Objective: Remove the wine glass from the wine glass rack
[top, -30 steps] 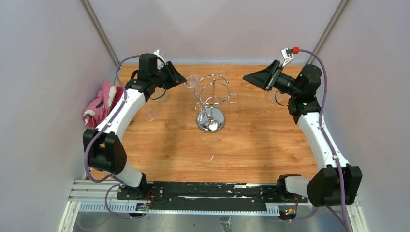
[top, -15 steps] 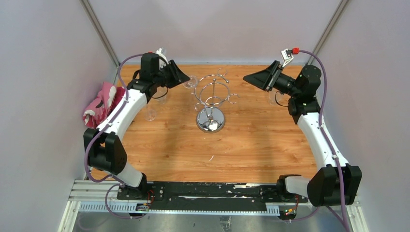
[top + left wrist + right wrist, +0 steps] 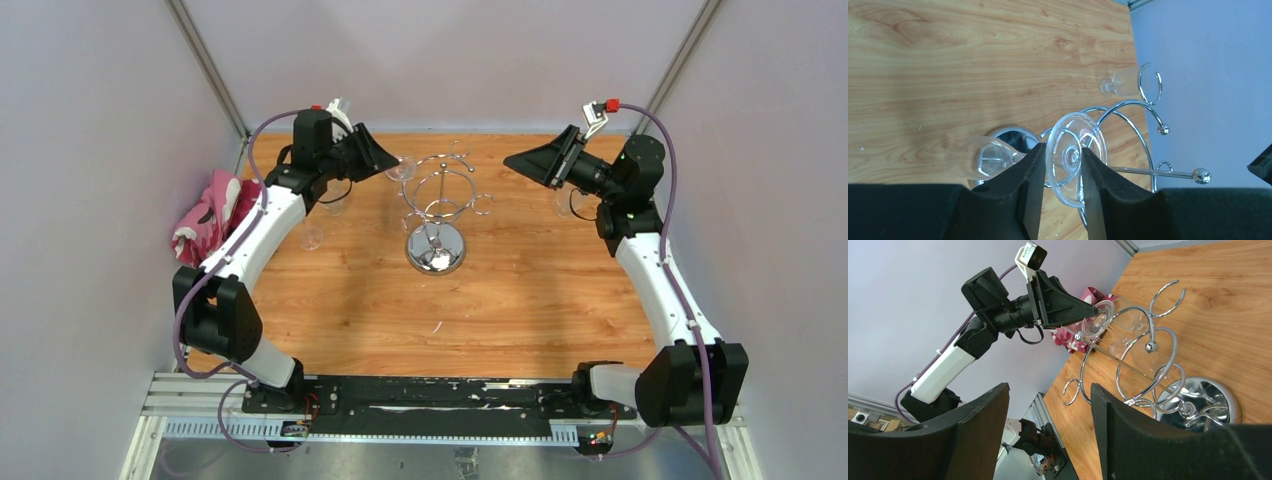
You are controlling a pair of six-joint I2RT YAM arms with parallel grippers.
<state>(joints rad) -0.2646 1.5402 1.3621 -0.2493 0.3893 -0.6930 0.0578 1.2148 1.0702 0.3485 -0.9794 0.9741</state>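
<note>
The chrome wine glass rack (image 3: 437,205) stands mid-table on its round mirror base; it also shows in the right wrist view (image 3: 1148,347). A clear wine glass (image 3: 401,166) is held by my left gripper at the rack's left side. In the left wrist view its round foot (image 3: 1073,157) sits at the tips of my left gripper (image 3: 1062,155), and its bowl (image 3: 989,157) shows behind the lower finger. The jaws stand narrowly apart around the foot, holding it. My right gripper (image 3: 520,160) is part open and empty, raised to the right of the rack.
Other clear glasses stand on the wooden table: two at the left (image 3: 311,236) under my left arm and one at the right (image 3: 566,203). A pink cloth (image 3: 207,215) lies at the table's left edge. Grey walls close in on three sides.
My left gripper has moved right toward the rack with the glass in its tips. The rack and my right arm have stayed put.
</note>
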